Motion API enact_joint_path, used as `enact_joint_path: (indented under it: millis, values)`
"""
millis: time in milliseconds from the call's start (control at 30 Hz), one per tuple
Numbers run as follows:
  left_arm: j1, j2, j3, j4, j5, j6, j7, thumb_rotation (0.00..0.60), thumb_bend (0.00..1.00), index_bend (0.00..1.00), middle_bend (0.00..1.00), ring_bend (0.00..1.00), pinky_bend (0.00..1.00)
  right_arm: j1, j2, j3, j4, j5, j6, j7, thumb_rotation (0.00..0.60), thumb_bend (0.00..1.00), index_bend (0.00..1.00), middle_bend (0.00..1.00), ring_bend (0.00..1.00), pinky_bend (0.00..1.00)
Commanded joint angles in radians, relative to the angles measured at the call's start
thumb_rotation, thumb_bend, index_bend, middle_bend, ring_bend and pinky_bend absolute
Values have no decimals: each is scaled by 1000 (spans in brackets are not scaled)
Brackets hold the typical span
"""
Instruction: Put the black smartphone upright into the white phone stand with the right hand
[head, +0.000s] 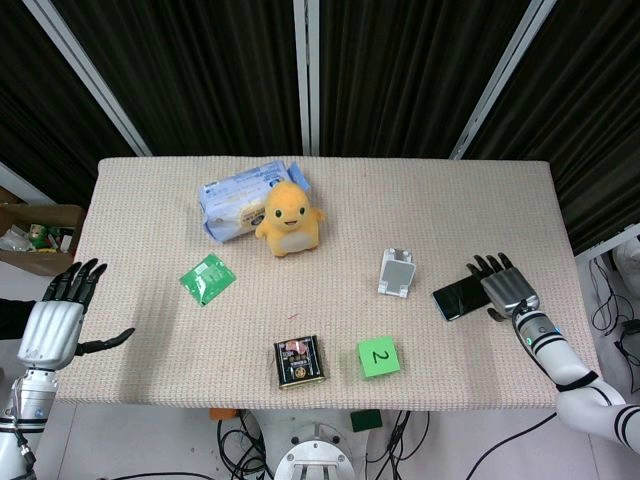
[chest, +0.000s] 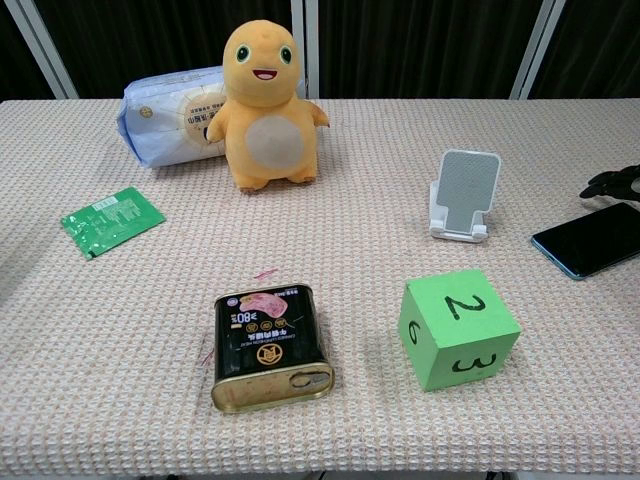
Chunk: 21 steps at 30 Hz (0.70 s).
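The black smartphone (head: 457, 296) (chest: 591, 239) lies flat on the table's right side. To its left stands the white phone stand (head: 397, 273) (chest: 464, 194), with nothing in it. My right hand (head: 505, 288) is down low at the phone's right end with fingers spread, holding nothing; only its fingertips (chest: 612, 183) show at the chest view's right edge. Whether it touches the phone I cannot tell. My left hand (head: 55, 318) hangs off the table's left edge, fingers apart and empty.
A green numbered cube (head: 378, 356) (chest: 457, 327) sits in front of the stand. A tin can (head: 298, 361) (chest: 268, 344), a green sachet (head: 207, 277), a yellow plush toy (head: 289, 218) and a tissue pack (head: 236, 198) occupy the middle and left.
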Motion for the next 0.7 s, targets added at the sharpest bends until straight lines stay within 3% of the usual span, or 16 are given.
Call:
enact_joint_path:
  millis: [33, 267, 700]
  values:
    - [-1, -2, 0, 6, -3, -4, -4, 191, 48, 62, 47, 16, 135, -1, -7, -1, -5, 5, 29, -25, 600, 250, 0, 0, 0, 0]
    - [0, -8, 4, 19, -3, -6, -14, 189, 48, 62, 48, 16, 135, -6, -42, -6, 52, -52, 62, 72, 600, 244, 11, 0, 0, 0]
    - [-8, -11, 1, 21, -14, -24, -14, 188, 49, 62, 48, 16, 135, -2, -66, -24, 101, -102, 60, 167, 600, 244, 295, 0, 0, 0]
